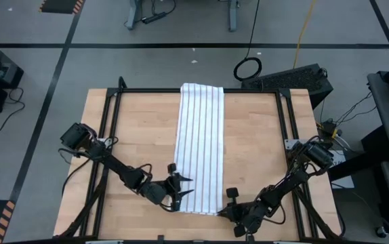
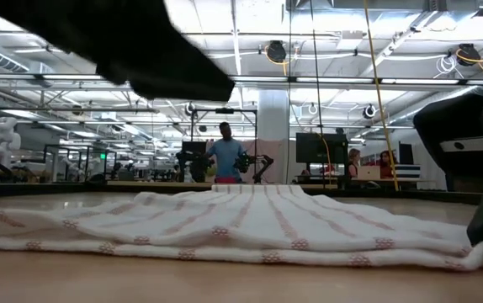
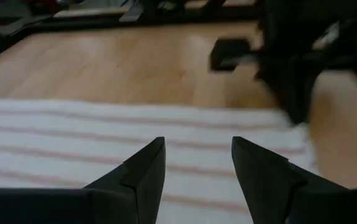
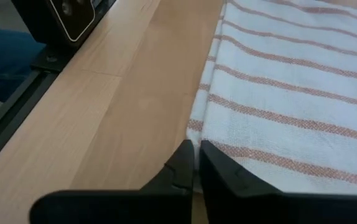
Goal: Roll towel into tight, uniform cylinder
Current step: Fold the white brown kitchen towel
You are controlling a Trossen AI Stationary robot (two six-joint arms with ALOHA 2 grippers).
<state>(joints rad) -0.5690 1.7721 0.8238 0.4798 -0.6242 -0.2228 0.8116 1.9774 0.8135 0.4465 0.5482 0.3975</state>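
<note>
Towel flat, bare table either side; left gripper half-open over near edge, right gripper pinched shut on its corner.

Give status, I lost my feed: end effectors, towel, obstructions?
Left end effector open over towel. Right end effector shut on towel's near corner. Towel flat, unrolled. Nothing in the way.

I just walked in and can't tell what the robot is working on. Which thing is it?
On the pale wooden tabletop, look down the middle: a long white cloth towel with thin dark pinstripes lies flat. It is the only soft thing there, between two dark arms.
</note>
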